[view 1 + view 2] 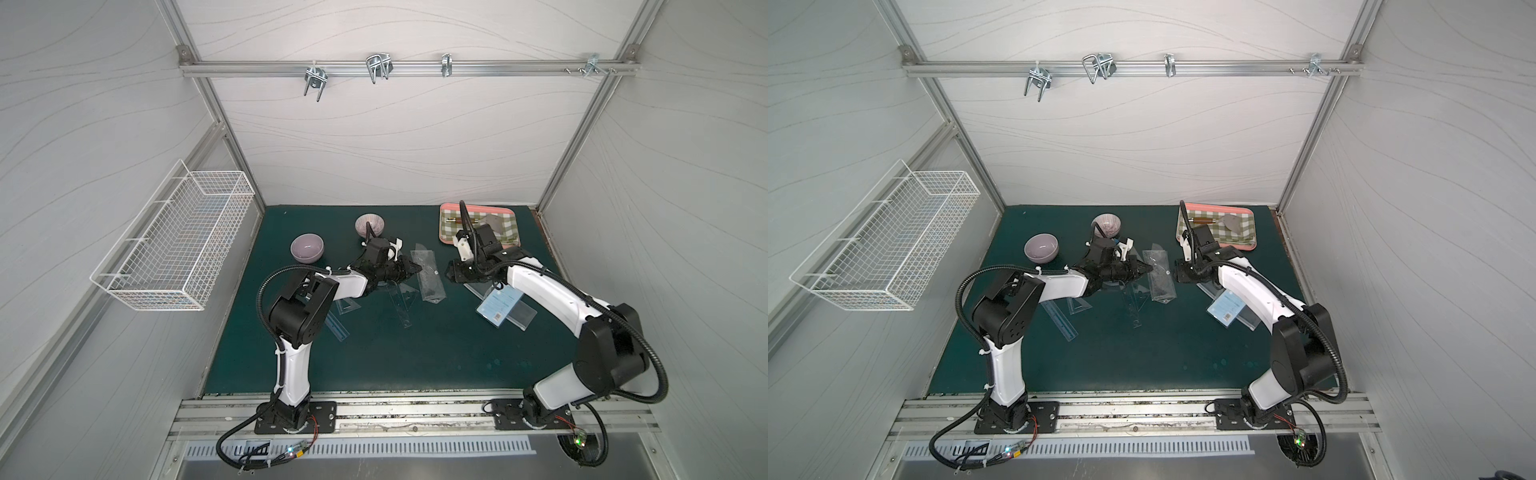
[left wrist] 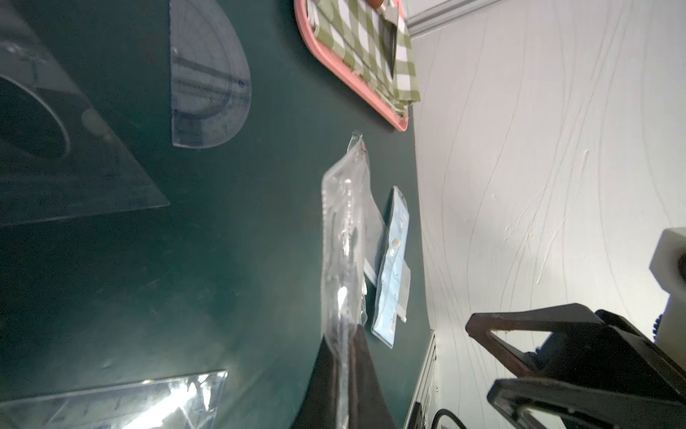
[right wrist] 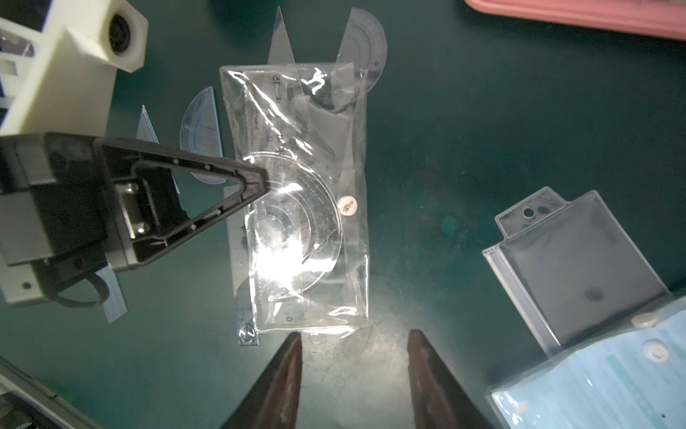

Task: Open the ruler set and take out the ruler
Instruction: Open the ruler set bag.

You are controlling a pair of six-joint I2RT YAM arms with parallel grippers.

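So we're looking at the ruler set [image 1: 429,274] held up over the middle of the green mat [image 1: 415,361], right between the two arms. It's showing up as a clear, crinkly plastic sleeve with glare bouncing all over it. A half-round protractor [image 3: 297,223] and a set square [image 3: 282,111] are showing through, and there's a little round white sticker [image 3: 348,205] near one long edge. Scale marks are running along the other long edge, but we're not managing to tell whether that strip is inside the sleeve or lying under it. The left gripper [image 2: 343,336] is pinching that side, fingers clamped tight on the plastic. The right gripper [image 3: 354,334] is hanging just off the sleeve with its fingers spread, gripping nothing and not touching it.
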